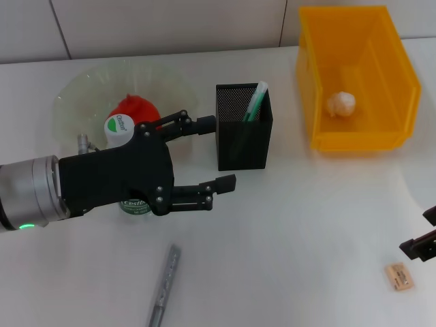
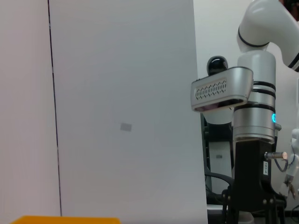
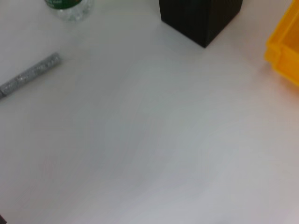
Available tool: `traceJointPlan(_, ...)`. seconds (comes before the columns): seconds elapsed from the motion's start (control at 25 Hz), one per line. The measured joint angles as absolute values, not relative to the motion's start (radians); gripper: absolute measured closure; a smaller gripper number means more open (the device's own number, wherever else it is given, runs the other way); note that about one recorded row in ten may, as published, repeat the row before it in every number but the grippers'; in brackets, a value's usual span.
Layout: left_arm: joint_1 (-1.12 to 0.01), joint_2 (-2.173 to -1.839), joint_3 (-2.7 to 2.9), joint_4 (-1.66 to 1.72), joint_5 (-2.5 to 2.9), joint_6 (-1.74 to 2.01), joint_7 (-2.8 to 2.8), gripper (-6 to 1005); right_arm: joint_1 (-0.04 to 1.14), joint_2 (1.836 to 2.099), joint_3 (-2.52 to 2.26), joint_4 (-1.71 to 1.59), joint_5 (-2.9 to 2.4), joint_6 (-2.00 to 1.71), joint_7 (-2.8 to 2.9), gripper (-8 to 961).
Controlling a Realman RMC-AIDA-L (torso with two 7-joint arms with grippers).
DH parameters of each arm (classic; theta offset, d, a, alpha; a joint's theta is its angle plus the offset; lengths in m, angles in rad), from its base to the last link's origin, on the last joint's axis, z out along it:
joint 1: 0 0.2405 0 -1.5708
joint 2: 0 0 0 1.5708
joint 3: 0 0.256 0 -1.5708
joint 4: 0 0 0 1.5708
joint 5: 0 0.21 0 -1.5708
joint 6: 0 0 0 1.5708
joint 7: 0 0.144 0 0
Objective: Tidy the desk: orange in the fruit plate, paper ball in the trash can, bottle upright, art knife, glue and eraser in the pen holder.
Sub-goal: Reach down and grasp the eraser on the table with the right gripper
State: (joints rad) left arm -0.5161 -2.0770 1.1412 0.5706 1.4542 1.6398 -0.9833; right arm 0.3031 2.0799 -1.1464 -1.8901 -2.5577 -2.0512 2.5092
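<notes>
One bottle [image 1: 126,136] upright; one art knife [image 1: 165,286]; left end effector [image 1: 216,155] agape, empty.

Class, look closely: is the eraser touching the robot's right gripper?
Apart. The head view shows bare table between the eraser and the right gripper.

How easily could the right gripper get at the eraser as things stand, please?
Probably easily: the right gripper hangs beside the eraser, and only bare table lies between them.
</notes>
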Motion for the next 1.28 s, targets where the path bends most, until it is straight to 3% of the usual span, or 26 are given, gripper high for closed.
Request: traceJointPlan(1.28, -0.521, -2.079, 1.143, 0.558, 1.453, 1.633, -0.976, 138, 0.313, 2.083, -1.288, -1.658, -2.675, -1.907, 2.487, 224)
